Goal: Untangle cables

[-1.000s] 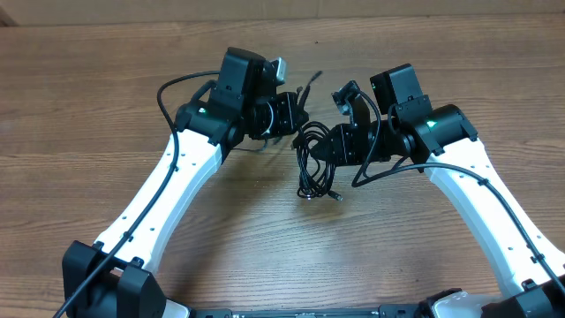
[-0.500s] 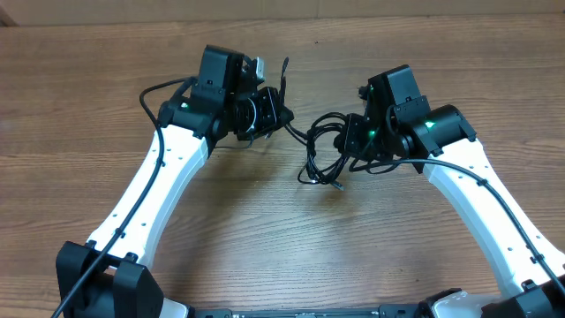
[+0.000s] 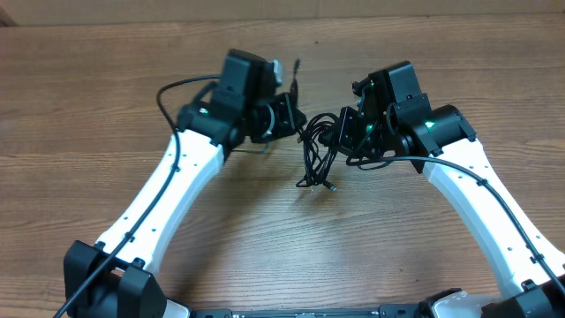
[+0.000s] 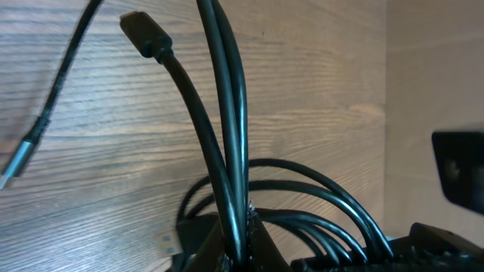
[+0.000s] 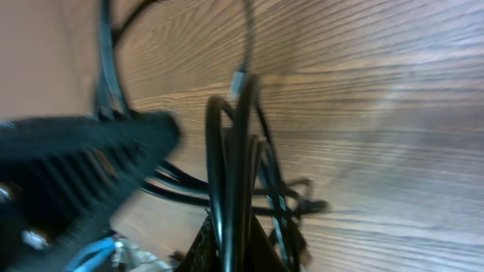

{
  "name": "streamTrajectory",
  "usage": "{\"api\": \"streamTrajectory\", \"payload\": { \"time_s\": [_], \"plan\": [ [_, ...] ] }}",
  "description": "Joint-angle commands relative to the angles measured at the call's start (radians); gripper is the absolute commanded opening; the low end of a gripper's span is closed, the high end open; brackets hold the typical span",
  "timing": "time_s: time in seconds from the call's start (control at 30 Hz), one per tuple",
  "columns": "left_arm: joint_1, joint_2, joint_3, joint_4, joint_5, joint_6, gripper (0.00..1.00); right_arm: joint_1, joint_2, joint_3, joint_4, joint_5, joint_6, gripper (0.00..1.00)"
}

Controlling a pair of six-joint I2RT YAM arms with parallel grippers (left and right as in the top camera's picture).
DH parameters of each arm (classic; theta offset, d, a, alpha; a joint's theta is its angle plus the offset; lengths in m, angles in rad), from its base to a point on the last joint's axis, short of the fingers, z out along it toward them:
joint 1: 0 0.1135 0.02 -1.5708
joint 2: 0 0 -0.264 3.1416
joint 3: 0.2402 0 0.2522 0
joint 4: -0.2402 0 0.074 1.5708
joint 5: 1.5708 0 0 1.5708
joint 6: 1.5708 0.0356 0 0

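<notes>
The cables [image 3: 316, 159] run far to near, lower plug tips pointing near

Both closed: left gripper [image 3: 298, 124], right gripper [image 3: 341, 132]

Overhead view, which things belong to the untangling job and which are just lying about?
Job: cables, bunched between the arms; left pincer, shut on them; right pincer, shut on them.
Just there: wooden table; arm wiring.
</notes>
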Motion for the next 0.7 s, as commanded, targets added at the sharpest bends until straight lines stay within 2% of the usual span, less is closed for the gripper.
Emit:
{"api": "streamTrajectory", "payload": {
  "time_s": [0.0, 0.17, 0.67],
  "plan": [
    [-0.054, 0.005, 0.01, 0.003, -0.09, -0.012, 0.04, -0.004, -0.005, 0.0, 0.016, -0.049, 0.116, 0.04],
    [-0.087, 0.005, 0.01, -0.016, -0.138, -0.012, 0.05, -0.004, -0.005, 0.0, 0.016, -0.048, 0.221, 0.04],
    [-0.089, 0.007, 0.006, -0.084, -0.137, -0.012, 0.05, -0.004, -0.005, 0.0, 0.024, -0.045, 0.406, 0.04]
  ]
}}
